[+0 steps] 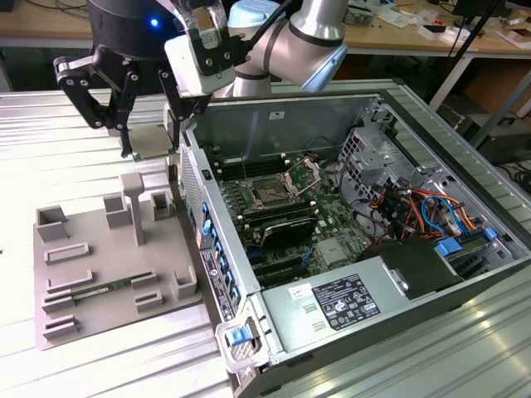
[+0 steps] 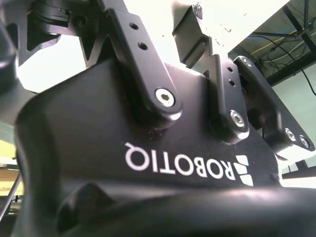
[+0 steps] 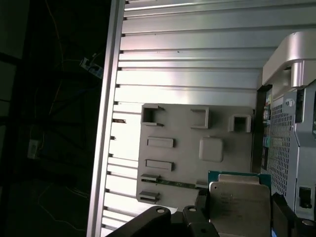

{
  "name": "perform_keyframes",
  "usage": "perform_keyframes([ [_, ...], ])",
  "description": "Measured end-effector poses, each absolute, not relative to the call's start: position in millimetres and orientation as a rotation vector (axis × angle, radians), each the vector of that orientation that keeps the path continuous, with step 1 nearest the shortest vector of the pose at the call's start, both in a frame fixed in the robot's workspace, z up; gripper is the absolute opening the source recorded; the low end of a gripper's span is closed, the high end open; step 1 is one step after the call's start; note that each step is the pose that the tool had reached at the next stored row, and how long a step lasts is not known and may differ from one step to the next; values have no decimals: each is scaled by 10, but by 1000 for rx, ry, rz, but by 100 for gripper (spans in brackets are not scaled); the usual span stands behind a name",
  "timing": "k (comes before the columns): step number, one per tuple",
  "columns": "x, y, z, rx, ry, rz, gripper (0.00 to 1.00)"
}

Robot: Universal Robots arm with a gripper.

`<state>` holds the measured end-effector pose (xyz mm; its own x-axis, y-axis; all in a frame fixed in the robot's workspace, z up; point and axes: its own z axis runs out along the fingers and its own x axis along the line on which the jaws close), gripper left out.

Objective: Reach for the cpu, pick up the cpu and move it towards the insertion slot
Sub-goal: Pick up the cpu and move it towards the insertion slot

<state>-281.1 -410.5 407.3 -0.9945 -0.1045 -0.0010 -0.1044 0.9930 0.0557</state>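
Note:
The cpu (image 1: 153, 139), a small flat square chip with a silvery top and green edge, hangs in the air above the far end of the grey plastic tray (image 1: 99, 311). My gripper (image 1: 151, 149) is shut on it, one black finger on each side. The chip sits just off the open computer case's near wall, on the exterior view's left of it. In the first wrist view the cpu (image 3: 239, 197) shows between my fingers (image 3: 197, 219), with the tray (image 3: 187, 128) below. The insertion slot (image 1: 270, 192), a dark square socket with its shiny frame raised, lies inside the case on the green board.
The open computer case (image 1: 398, 108) fills the exterior view's right, with a power supply (image 1: 348, 303), cables and a drive cage inside. A tall post (image 1: 133, 203) rises from the tray beneath the chip. A long green memory stick (image 1: 95, 291) lies in the tray. The table (image 1: 75, 108) is ribbed metal.

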Motion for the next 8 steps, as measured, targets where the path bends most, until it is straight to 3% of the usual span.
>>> perform_keyframes([
  [8, -2631, -4105, 4073, 164, -3134, -88, 55],
])
